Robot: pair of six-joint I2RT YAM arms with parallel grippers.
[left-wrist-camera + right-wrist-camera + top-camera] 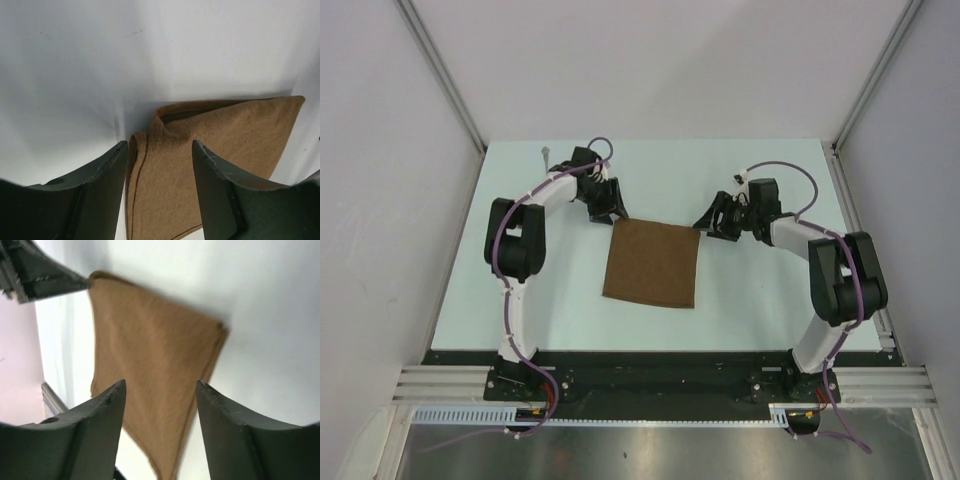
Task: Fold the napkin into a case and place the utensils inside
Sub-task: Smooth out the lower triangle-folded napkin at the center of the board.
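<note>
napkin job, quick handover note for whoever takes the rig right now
Napkin: flat between the arms, folded in layers, roughly square.
Left gripper: open, at its far left corner, holding nothing.
Right gripper: open, by its far right corner, holding nothing.
Done: at least one fold.
Left: fold narrower into a case, put utensils in; a small grey thing beyond the left gripper may be one.

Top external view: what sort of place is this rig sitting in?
Probably a lab robot test cell, not a home: plain white panel walls on aluminium frame posts, and a pale table with a brown napkin on it.
</note>
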